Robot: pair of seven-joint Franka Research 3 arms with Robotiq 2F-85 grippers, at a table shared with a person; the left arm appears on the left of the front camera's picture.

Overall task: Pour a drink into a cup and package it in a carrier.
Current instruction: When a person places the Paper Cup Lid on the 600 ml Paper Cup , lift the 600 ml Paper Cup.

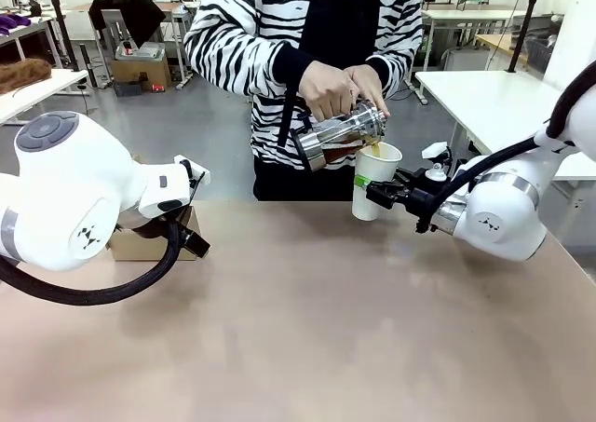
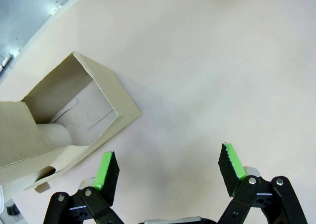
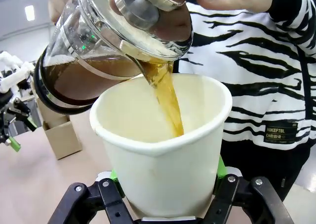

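**Hold the cup dead still under the pour**

The right gripper [image 3: 168, 184] is clenched on the lower wall of the tall white paper cup [image 3: 163, 155], a green pad on either side. It holds the cup upright and lidless just right of centre at the far edge of the beige table [image 1: 307, 347]. Over the rim, the person's hands [image 1: 337, 87] tilt the clear glass jar with a metal band [image 3: 94, 70], and a stream of brown coffee-like drink [image 3: 165, 93] falls inside. Doing this well, I judge, means no arm motion, a level rim, and a grip firm enough to hold without crushing the paper. At the left, the left gripper [image 2: 168, 167] hangs released and empty, just beside the brown cardboard drink carrier [image 2: 74, 110]
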